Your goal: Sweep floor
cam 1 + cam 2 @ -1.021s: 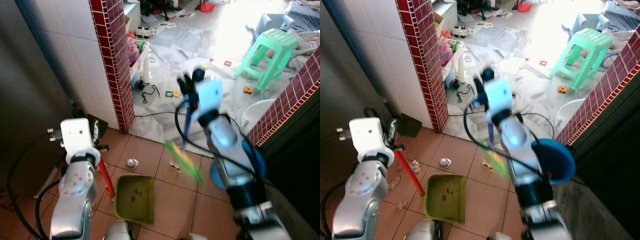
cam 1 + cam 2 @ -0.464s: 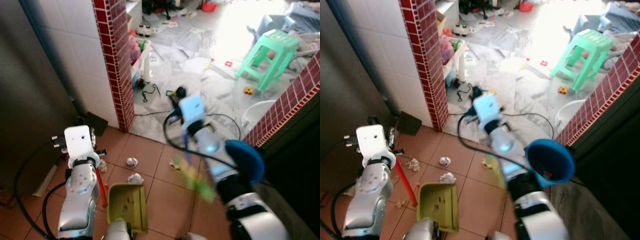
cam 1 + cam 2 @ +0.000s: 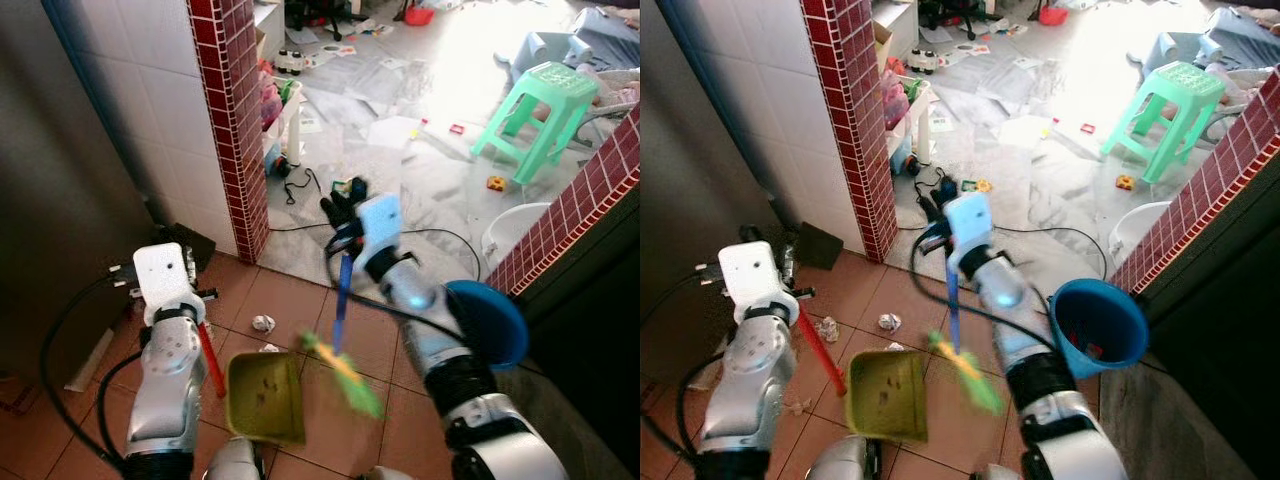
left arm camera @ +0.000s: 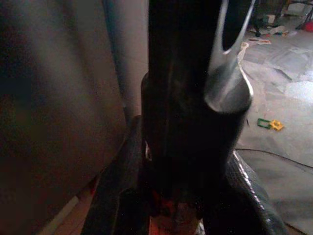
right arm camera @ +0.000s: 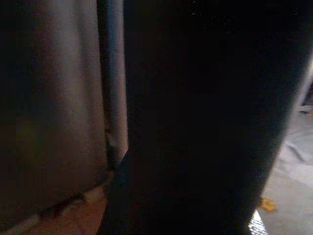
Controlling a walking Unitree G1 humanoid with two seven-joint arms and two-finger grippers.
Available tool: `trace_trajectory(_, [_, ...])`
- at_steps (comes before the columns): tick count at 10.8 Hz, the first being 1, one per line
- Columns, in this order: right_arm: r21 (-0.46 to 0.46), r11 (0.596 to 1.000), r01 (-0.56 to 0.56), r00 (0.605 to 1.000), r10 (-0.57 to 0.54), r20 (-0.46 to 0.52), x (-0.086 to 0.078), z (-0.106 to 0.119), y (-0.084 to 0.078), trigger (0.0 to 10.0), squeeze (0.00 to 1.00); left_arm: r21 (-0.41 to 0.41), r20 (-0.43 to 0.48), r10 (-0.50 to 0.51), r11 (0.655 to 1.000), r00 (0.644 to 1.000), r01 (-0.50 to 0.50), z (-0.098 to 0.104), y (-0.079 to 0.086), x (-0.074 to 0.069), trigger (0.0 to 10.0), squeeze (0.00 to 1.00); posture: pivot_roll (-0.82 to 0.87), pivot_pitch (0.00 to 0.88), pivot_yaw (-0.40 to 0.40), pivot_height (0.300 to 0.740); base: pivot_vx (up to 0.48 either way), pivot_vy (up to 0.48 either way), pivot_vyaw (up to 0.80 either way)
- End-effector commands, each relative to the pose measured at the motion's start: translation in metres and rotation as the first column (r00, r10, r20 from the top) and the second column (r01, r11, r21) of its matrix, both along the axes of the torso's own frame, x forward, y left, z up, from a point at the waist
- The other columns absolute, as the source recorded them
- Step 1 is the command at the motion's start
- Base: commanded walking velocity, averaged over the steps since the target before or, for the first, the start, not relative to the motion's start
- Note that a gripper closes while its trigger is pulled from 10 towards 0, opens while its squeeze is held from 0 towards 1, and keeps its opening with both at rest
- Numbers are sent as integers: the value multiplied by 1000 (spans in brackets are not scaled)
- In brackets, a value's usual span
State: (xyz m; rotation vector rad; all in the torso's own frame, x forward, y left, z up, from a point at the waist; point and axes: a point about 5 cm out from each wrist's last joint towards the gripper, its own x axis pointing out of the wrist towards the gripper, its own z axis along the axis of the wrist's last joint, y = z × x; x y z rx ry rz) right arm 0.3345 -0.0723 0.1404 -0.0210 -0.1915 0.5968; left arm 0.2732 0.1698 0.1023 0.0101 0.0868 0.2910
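right gripper (image 3: 340, 212) clamped on blue-handled broom (image 3: 340, 300), bristles just right of green dustpan (image 3: 265, 396) | left gripper (image 3: 185, 290) closed on dustpan's red handle (image 3: 210, 360) | paper scrap (image 3: 263, 323) just beyond dustpan

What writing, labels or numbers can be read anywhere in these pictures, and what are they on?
None can be read.
Scattered papers on the far floor: any print is too small and washed out by glare.
Small bottles on the floor in the far room: any labels are too small to read.
Green dustpan, blue broom handle, blue bucket, green stool: no lettering visible.
Both wrist views are too dark for any text.
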Motion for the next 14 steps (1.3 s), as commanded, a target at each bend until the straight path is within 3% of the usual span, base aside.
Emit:
trace_trajectory(1, [41, 997, -65, 998, 64, 14, -1, 15, -2, 10000, 0, 30, 50, 7, 1000, 999, -8, 9, -1, 4, 10000, 0, -14, 64, -36, 740, 0, 0, 0])
trace_trajectory(3, [-17, 985, -169, 985, 169, 37, -2, 34, -16, 10000, 0, 22, 57, 4, 1000, 998, -5, 9, -1, 7, 10000, 0, -30, 56, -32, 740, 0, 0, 0])
trace_trajectory(4, [-50, 994, -101, 991, 105, 82, 3, 43, -28, 10000, 0, 14, 71, -13, 1000, 997, 12, 12, -5, 9, 10000, 0, -32, 53, -31, 740, 0, 0, 0])
trace_trajectory(5, [-5, 999, 54, 987, -53, 150, 9, 55, -40, 10000, 0, 32, 108, -50, 998, 993, 47, 23, -12, 10, 10000, 0, -27, 46, -29, 740, 0, 0, 0])
trace_trajectory(6, [21, 995, 101, 982, -103, 161, 9, 58, -43, 10000, 0, 44, 125, -62, 997, 990, 57, 29, -13, 10, 10000, 0, -21, 42, -27, 740, 0, 0, 0])
trace_trajectory(10, [42, 988, 149, 979, -153, 137, -3, 43, -32, 10000, 0, 52, 158, -85, 996, 984, 78, 43, -9, 15, 10000, 0, -11, 29, -11, 740, -76, 0, 0])
trace_trajectory(14, [44, 983, 177, 978, -181, 108, -5, 36, -36, 10000, 0, 46, 155, -101, 994, 983, 95, 44, -12, 15, 10000, 0, -13, 30, -6, 740, -316, 0, 0])
